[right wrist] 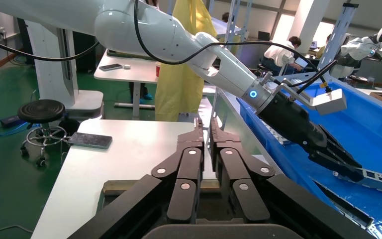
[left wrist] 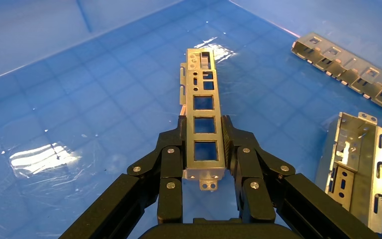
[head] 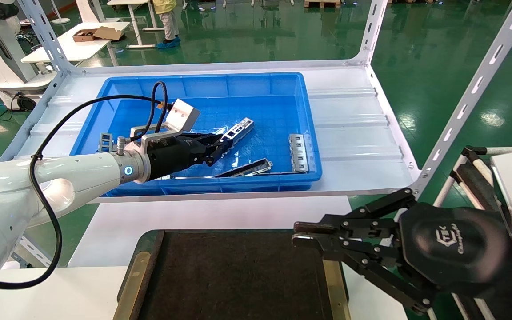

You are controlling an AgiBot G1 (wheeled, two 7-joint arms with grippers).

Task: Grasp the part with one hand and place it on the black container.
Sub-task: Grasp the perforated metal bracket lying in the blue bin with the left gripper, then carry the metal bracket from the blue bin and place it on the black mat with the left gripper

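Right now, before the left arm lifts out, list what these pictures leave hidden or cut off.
- Black container: head view's bottom edge cuts off its near part; the right claw covers its right side.
- Part: the left claw clamps both long edges in the left wrist view; contact with the blue bin floor cannot be told.
- Cage parts: left wrist view's edge crops them.

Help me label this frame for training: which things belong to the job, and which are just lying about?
Job: part, clamped in left gripper; black container.
Lying about: blue bin, metal cages, dark bar, parked right gripper.
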